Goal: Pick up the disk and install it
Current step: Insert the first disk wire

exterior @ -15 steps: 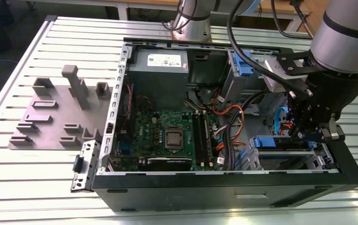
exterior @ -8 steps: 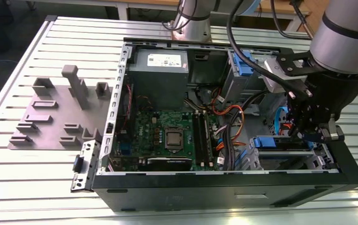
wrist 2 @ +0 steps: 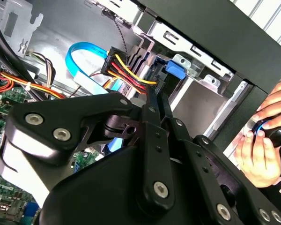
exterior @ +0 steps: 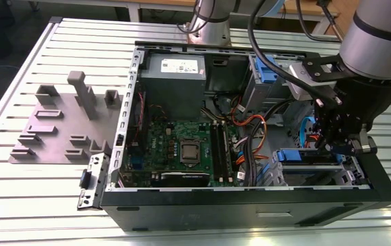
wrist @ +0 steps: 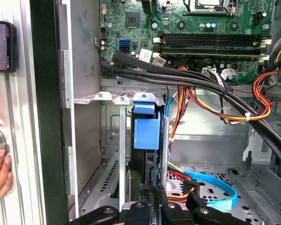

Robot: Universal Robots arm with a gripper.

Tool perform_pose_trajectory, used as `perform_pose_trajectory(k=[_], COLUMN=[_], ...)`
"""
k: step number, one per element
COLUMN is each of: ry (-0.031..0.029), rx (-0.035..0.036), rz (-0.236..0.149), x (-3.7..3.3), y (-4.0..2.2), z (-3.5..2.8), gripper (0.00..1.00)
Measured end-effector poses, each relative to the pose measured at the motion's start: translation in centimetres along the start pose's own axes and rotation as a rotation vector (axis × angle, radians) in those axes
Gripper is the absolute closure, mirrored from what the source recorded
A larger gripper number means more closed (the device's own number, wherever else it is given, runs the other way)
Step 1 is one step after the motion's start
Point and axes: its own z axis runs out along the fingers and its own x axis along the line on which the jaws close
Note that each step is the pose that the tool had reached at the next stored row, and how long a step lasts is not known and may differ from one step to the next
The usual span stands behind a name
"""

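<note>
An open computer case lies on its side on the slatted metal table. Inside it sit a green motherboard, a grey power supply with a white sticker, and bundles of orange, red and yellow cables. At the exterior view's right, the arm reaches down into the case's drive-bay corner, where the pincer hangs just above the metal drive cage. The disk, seen edge-on with its blue carrier bracket, stands in the cage's slot, between the bay's metal walls; its blue end also shows in the exterior view. In the first wrist view the black pincer fingers are drawn close together around the disk's near edge, gripping it. A light-blue flat cable curls over the case floor beside the cage. A person's hand rests outside the case wall.
</note>
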Motion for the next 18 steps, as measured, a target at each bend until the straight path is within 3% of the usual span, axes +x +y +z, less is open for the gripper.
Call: perform_pose_trajectory(k=[18], ry=[0.0002], rx=[-0.0001], rz=[0.001], x=[-0.12], y=[0.10], z=[0.53], gripper=[0.84])
